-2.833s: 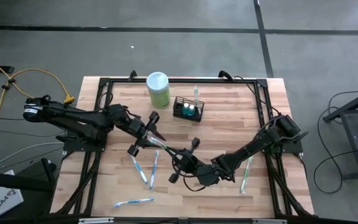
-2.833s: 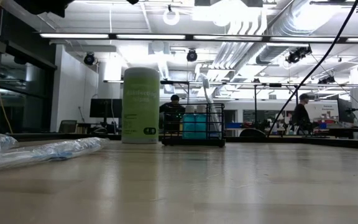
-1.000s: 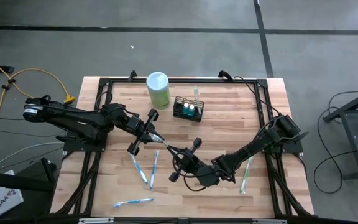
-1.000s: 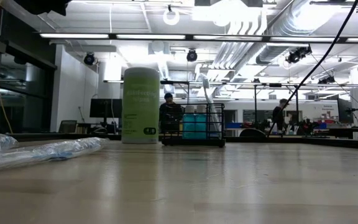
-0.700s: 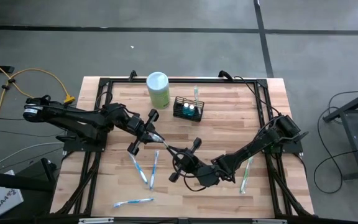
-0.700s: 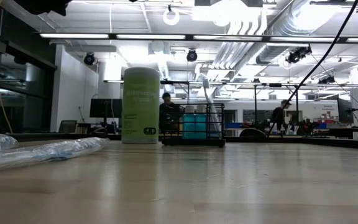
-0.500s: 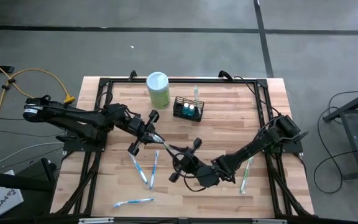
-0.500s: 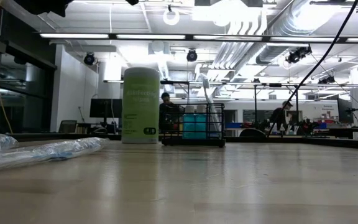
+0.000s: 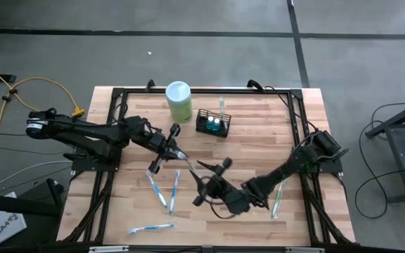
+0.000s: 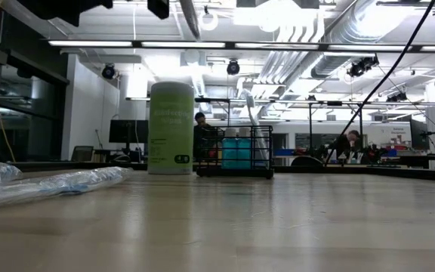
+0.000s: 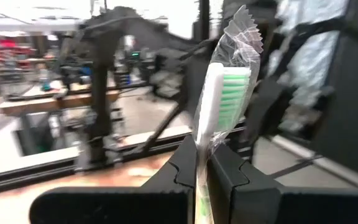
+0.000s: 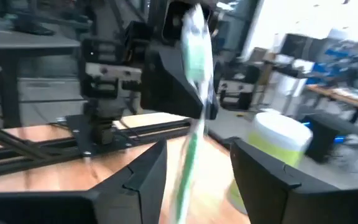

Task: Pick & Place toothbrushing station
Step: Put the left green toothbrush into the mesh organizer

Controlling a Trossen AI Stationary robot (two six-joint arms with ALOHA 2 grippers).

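The toothbrushing station [image 9: 213,123] stood at the far middle of the surface [image 9: 259,144], beside the green canister [image 9: 178,100], with one toothbrush upright in it. The left end effector [image 11: 202,163] was clamped on a wrapped toothbrush [image 11: 221,93] above mid-surface, with the right end effector [image 12: 194,168] spread apart facing it. Three wrapped brushes [image 9: 162,191] near the front-left and one [image 9: 278,195] by the right arm were judged not yet placed.

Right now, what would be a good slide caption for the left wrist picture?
The left gripper pinches a wrapped green toothbrush upright between its fingers, workshop blurred behind.
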